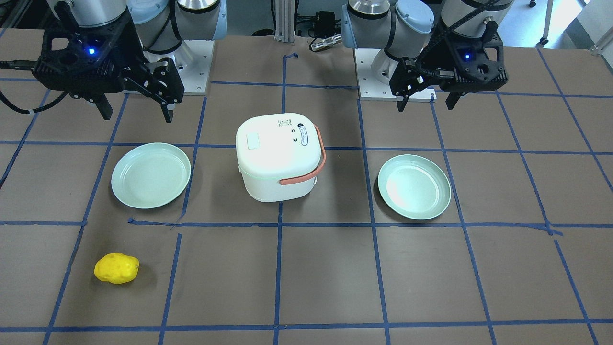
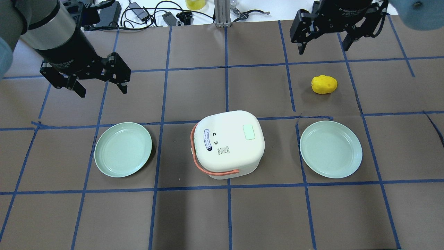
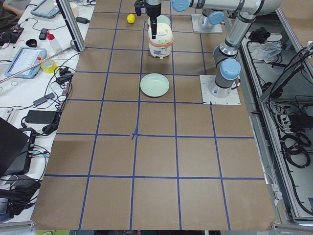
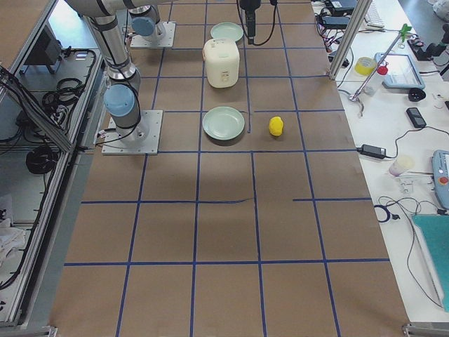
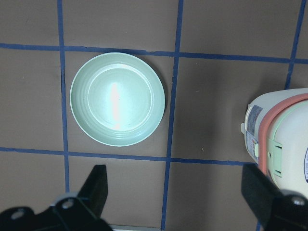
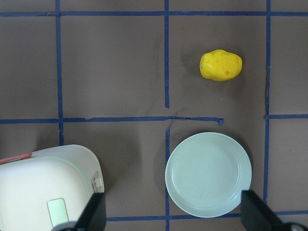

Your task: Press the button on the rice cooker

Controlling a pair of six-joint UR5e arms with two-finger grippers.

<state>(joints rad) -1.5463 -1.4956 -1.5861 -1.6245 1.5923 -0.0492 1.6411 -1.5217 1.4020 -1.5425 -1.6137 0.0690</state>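
Observation:
The white rice cooker [image 2: 227, 144] with an orange handle stands at the table's middle. The button [image 2: 249, 132] is a pale green rounded pad on the lid, toward my right side; it also shows in the front view [image 1: 252, 141] and the right wrist view [image 6: 57, 211]. My left gripper [image 2: 102, 86] is open and empty, raised above the table beyond the left plate. My right gripper [image 2: 324, 47] is open and empty, raised at the far right. Neither touches the cooker. In the left wrist view the cooker's handle side [image 5: 284, 139] is at the right edge.
A pale green plate [image 2: 123, 149] lies left of the cooker and another [image 2: 331, 149] lies right of it. A yellow potato-like object [image 2: 324, 84] lies beyond the right plate. Cables and gear line the far table edge.

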